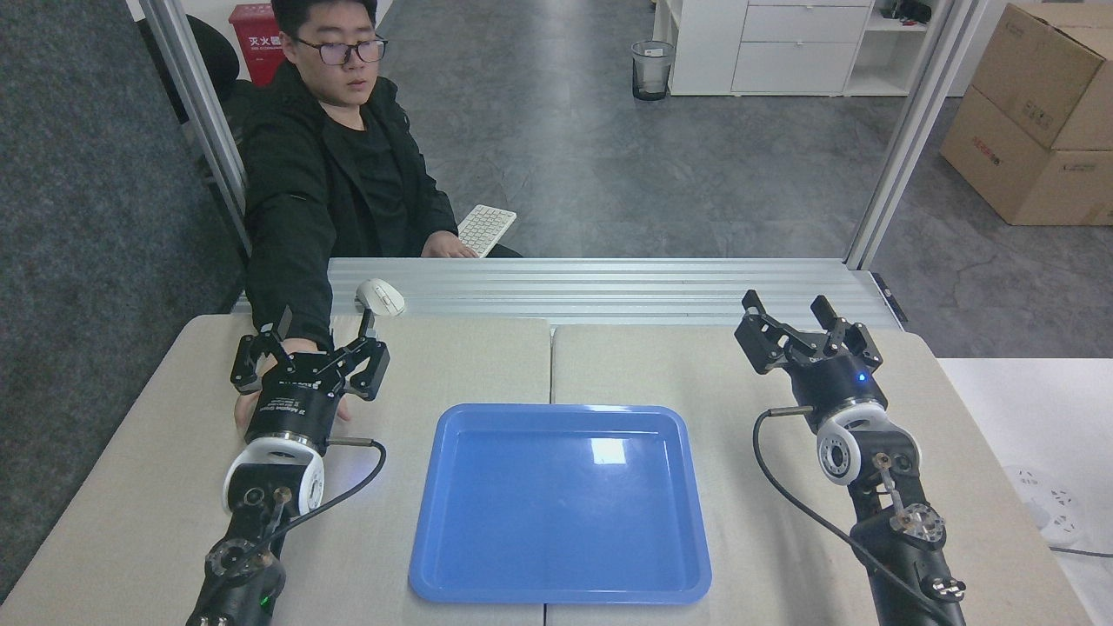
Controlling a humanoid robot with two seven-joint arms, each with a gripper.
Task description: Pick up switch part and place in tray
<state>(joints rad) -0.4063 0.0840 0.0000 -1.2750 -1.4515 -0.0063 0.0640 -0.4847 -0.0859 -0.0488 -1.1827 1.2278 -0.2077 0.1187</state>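
Nearest the camera, both forearms rise from the bottom edge, one at each side of the tray, so that either can reach it. The left gripper is held well above the table with its jaws spread apart and nothing between them. Directly behind and beneath it a person's hand is seen reaching in from a dark sleeve; it is judged that something is being set down there, though the fingers are hidden by the gripper. The right gripper is likewise held apart and empty, raised well clear of the tray's right rim, apparently parked out of the way. The tray lies empty, centred between the arms. The switch part cannot be found in this view; it may be hidden under the hand or gripper. A white mouse rests on the ridged metal strip beyond the table.
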